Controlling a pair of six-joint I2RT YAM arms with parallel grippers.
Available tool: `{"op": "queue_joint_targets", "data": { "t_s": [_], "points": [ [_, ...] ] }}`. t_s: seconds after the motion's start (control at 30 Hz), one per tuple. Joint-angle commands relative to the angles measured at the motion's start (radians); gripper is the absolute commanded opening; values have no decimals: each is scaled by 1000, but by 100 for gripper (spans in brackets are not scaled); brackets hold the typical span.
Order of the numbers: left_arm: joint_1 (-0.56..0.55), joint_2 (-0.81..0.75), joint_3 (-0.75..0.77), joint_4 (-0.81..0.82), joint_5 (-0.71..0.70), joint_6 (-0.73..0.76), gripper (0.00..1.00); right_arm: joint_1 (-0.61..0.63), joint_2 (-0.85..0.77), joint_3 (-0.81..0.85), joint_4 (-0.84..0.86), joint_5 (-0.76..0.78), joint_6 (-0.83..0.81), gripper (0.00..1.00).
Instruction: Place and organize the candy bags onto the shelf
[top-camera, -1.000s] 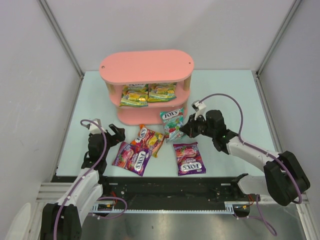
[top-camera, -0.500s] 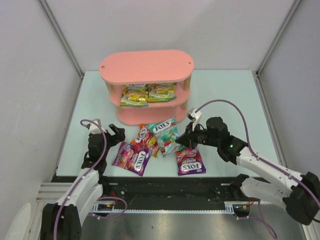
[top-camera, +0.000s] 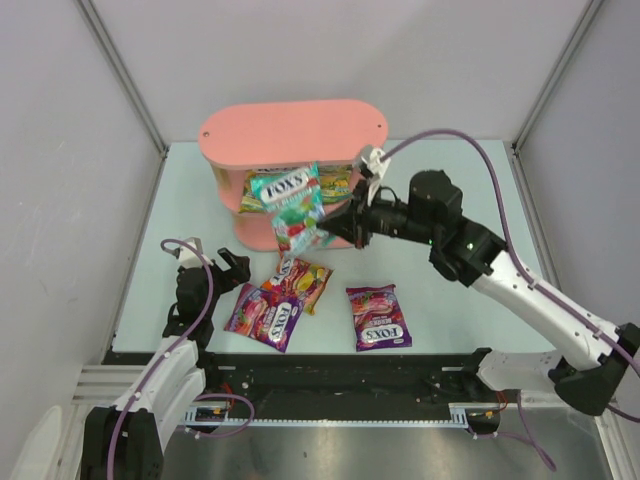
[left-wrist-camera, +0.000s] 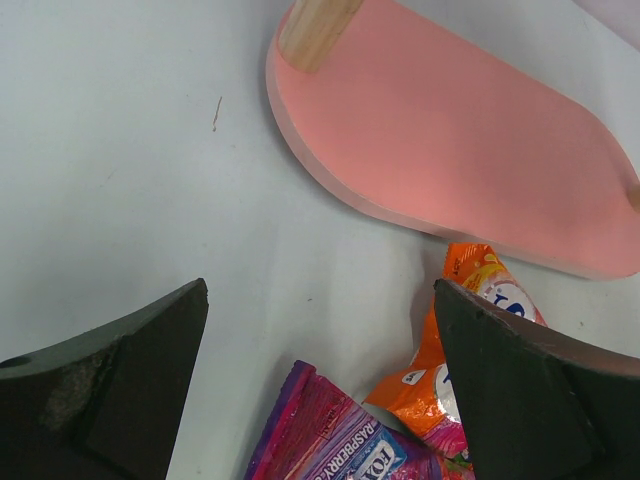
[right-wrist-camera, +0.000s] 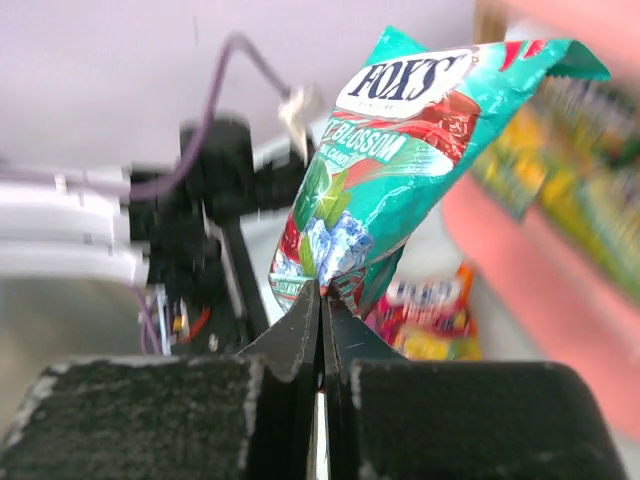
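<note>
My right gripper is shut on the edge of the teal candy bag, lifted in front of the pink shelf; the right wrist view shows the teal bag pinched at its lower edge by the gripper. Two yellow-green bags lie on the middle tier, partly hidden by the teal one. On the table lie an orange bag, a purple bag and another purple bag. My left gripper stands open by the purple and orange bags.
The shelf's bottom board and a wooden post show in the left wrist view. White walls close the table on the left, right and back. The arm bases and a metal rail run along the near edge.
My right arm has lifted the teal bag off the table and swung it left and back, up to the front of the shelf. The left arm has not moved.
</note>
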Motion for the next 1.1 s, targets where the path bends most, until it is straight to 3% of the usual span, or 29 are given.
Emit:
{"op": "queue_joint_targets", "data": {
  "t_s": [0.0, 0.27, 0.6, 0.8, 1.07],
  "points": [
    [9, -5, 19, 33, 11, -14, 100, 3, 136, 255, 54, 79, -21, 0],
    [7, -8, 16, 31, 9, -16, 100, -8, 452, 714, 4, 248, 28, 0],
    [9, -8, 16, 33, 15, -12, 100, -119, 724, 1005, 47, 189, 200, 0],
    [9, -4, 19, 33, 14, -14, 100, -170, 808, 1102, -12, 127, 257, 0],
    [9, -2, 19, 31, 14, -14, 100, -178, 773, 1021, 23, 58, 320, 0]
  ]
}}
